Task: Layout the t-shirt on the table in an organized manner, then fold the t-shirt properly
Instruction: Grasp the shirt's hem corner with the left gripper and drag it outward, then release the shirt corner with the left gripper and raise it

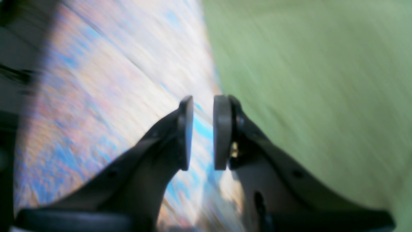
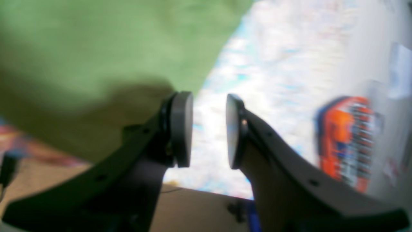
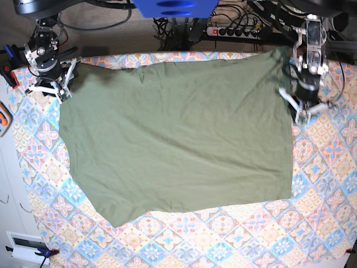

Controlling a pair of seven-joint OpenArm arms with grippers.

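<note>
1. The left tool has its jaws a narrow gap apart, with only the patterned table showing between the pads; it holds nothing.
2. The right tool has its jaws parted a little wider, also with only table cover showing between the pads, and it grips nothing.
3. In the base view the left tool hangs over the shirt's side edge near the table's far corner on that side, and it does not touch the cloth.
4. The right tool sits at the opposite far corner of the table, just at the shirt's corner there.
5. Both wrist views are blurred.
6. An orange and blue object shows beyond the table edge in the right wrist view; what it is cannot be told.
7. Cables and a power strip lie behind the table's far edge.
8. The t-shirt lies spread flat over most of the table, its far edge along the table's far edge, lightly wrinkled.
9. It spans between the two tools, and its near edge slants, leaving the near strip of the table bare.
</note>
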